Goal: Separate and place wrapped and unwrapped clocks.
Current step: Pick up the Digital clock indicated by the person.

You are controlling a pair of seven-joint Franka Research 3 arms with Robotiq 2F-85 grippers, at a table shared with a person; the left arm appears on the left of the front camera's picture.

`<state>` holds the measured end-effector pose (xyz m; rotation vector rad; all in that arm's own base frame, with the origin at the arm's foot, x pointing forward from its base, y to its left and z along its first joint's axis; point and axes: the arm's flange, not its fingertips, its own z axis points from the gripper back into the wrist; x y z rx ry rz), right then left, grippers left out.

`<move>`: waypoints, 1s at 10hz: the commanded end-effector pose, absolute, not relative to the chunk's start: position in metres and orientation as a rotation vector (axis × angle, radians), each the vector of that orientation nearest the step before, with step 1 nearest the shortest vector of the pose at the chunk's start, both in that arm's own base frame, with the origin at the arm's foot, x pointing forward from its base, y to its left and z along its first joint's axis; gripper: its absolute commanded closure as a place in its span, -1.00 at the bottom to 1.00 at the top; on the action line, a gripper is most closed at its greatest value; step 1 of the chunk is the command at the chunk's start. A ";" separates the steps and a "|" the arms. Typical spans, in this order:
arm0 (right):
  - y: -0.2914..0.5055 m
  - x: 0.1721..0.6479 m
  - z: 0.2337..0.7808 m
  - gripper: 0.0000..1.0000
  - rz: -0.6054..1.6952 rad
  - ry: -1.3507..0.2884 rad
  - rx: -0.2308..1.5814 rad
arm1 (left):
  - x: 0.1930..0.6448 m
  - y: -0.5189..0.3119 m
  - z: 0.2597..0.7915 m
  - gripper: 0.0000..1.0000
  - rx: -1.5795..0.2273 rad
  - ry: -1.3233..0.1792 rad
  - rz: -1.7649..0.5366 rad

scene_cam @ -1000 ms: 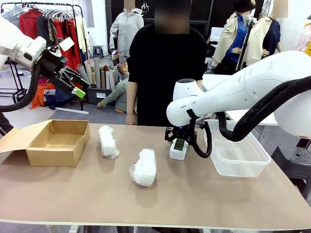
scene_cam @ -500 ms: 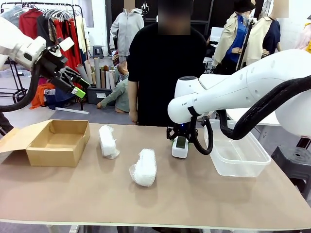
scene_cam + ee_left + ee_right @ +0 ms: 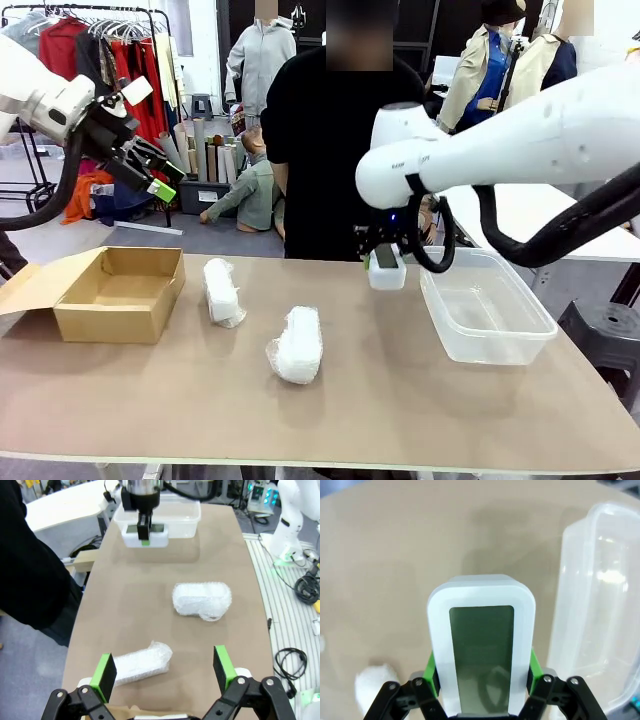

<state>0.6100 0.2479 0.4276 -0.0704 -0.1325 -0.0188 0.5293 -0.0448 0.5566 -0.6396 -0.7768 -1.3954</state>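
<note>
Two wrapped bundles (image 3: pixel 297 345) (image 3: pixel 221 290) lay loose on the bench (image 3: pixel 420 410). Past them, your right fingers (image 3: pixel 386 258) were clamped on the unwrapped clock (image 3: pixel 481 645), held clear of the bench beside the clear tub (image 3: pixel 495 346). You'd probably need to carry it over and let go. Off to the side, your left fingers (image 3: pixel 165 182) were wide apart and empty. The grip hid the clock's lower end.

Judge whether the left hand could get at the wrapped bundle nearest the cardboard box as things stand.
Probably yes. The left hand hangs open near the cardboard box, nothing covers the wrapped bundle beside it, and the right hand holds the clock off by the clear tub.
</note>
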 end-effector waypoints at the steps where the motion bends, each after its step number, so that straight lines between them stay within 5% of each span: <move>1: 0.242 0.606 0.470 1.00 0.126 -0.132 -0.040 | 0.529 -0.044 0.559 -1.00 -0.637 -0.782 -1.395; 10: 0.259 0.526 0.638 1.00 0.253 -0.293 0.076 | 0.529 -0.044 0.559 -1.00 -0.637 -0.782 -1.395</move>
